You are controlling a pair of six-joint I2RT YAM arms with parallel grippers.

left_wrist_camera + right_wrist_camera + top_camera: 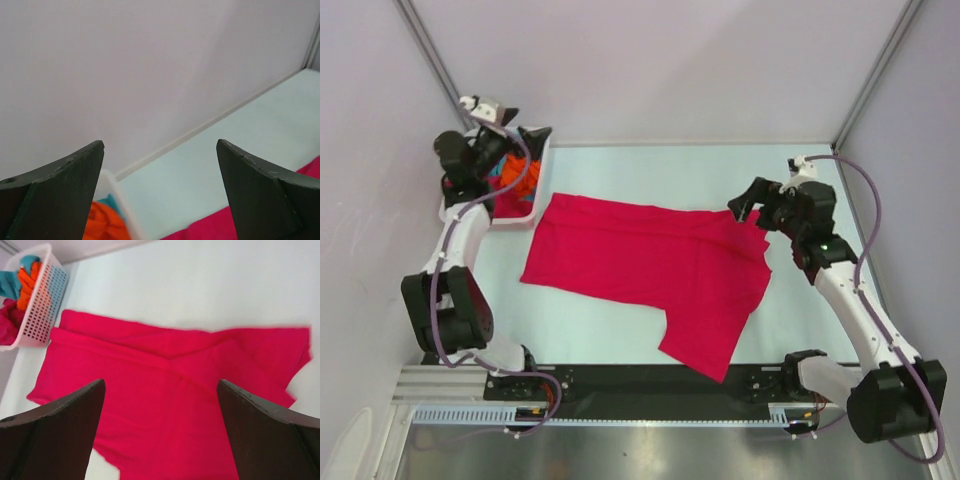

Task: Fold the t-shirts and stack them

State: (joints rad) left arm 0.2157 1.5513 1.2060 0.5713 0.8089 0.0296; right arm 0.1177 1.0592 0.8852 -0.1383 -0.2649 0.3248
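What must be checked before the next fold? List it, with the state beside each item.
1. Left tool empty, jaws wide apart: ok.
2. Right tool empty, jaws wide apart: ok.
3. Red t-shirt spread out on the table: ok, though a crease runs across it.
4. Red t-shirt clear of the basket: cannot tell, its far corner lies close beside it.
5. Left tool over the red t-shirt: not ok, it is above the basket.

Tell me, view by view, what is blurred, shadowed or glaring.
Top external: even soft light, red t-shirt sharp, no glare. Left wrist: left gripper's fingers dark close up, wall plain and featureless. Right wrist: t-shirt's right edge slightly blurred, basket crisp, right gripper's fingers shadowed.
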